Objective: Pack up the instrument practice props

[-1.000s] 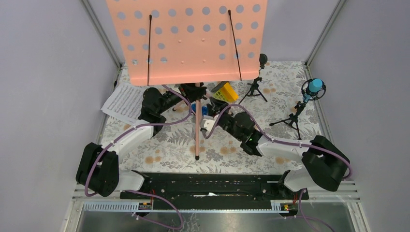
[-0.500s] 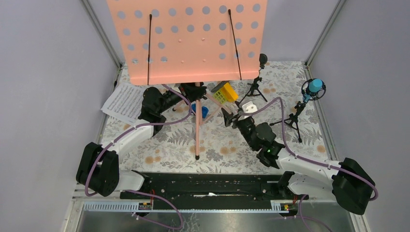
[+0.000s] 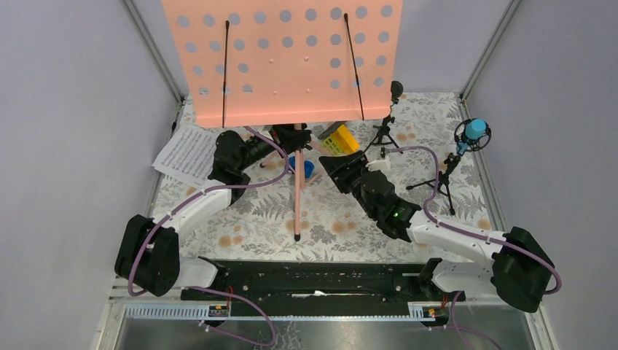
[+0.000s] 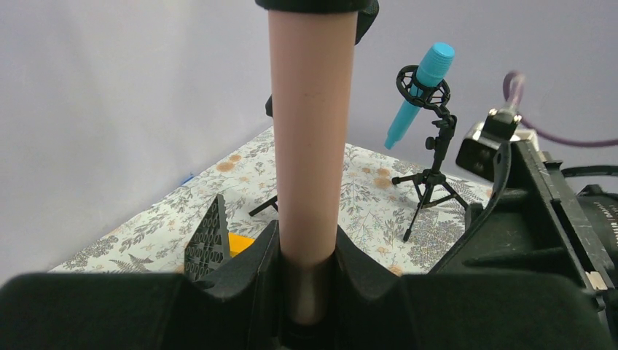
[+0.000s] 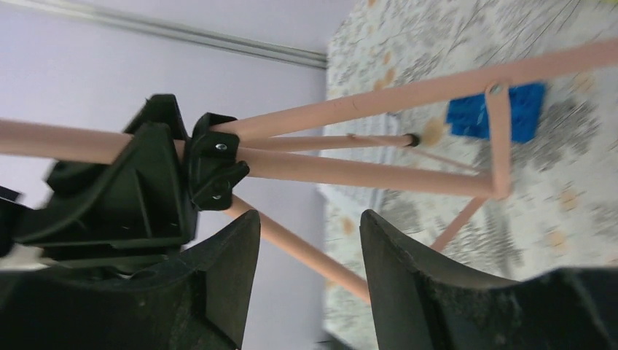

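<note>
Okay, left to right. The sheet-music pages [image 3: 186, 154] lie flat at the left edge of the table [image 3: 248, 219], not packed. The left gripper [image 4: 307, 273] is clenched on the pole of the music stand [image 3: 284, 58], low down, right next to the leg hub. The stand is upright mid-table, with its big pink desk overhead and one leg running toward me. A small blue object [image 3: 307, 170] sits beside that leg; it's not mine to pack. The right gripper [image 5: 310, 251] is released, jaws spread, nothing in them. Its wrist view shows the hub off to the left, with one pink leg crossing the gap beyond the fingertips. I read this as setting up to fold the legs. Risks: the stand is top-heavy and held at one low point only, so a sideways shove on a leg could twist the pole in the left grip and swing the desk over. Closing on the hub plastic instead of a leg would likely slip. The yellow-green block [image 3: 341, 140] is just beyond the right gripper and easy to bump. The right arm's cable loops close to the tripod of the black mic [image 3: 396, 91], and a snag there would tip it. The blue mic [image 3: 474, 131] stands near the right edge, and the cable passes close to its tripod too.
</note>
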`<state>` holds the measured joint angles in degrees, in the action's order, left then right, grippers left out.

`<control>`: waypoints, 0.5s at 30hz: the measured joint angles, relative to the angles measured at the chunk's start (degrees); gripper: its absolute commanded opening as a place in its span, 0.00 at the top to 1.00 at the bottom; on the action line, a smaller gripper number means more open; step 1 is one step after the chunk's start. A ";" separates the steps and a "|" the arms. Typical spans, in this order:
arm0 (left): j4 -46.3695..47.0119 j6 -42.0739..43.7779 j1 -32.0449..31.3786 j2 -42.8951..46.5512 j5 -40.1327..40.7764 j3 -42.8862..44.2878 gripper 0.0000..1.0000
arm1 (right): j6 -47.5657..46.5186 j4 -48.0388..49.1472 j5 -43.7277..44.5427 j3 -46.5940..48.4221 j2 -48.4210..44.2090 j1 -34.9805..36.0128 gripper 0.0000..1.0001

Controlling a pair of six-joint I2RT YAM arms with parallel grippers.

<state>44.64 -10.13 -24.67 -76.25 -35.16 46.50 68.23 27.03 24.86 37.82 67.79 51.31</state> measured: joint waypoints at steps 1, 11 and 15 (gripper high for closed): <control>0.00 -0.02 0.00 0.00 -0.02 0.00 1.00 | 4.90 1.57 -0.31 -1.03 0.07 -0.02 0.41; -0.20 -0.44 0.00 -0.48 -0.09 0.61 1.00 | 27.74 12.44 -3.15 -2.25 5.22 -1.57 0.43; -0.17 -0.48 0.07 -0.66 -0.24 0.74 1.00 | 32.28 16.46 -4.22 -2.21 7.41 -2.71 0.44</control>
<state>44.47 -10.61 -24.60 -76.90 -35.40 47.24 100.51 43.48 20.64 35.62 75.20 48.60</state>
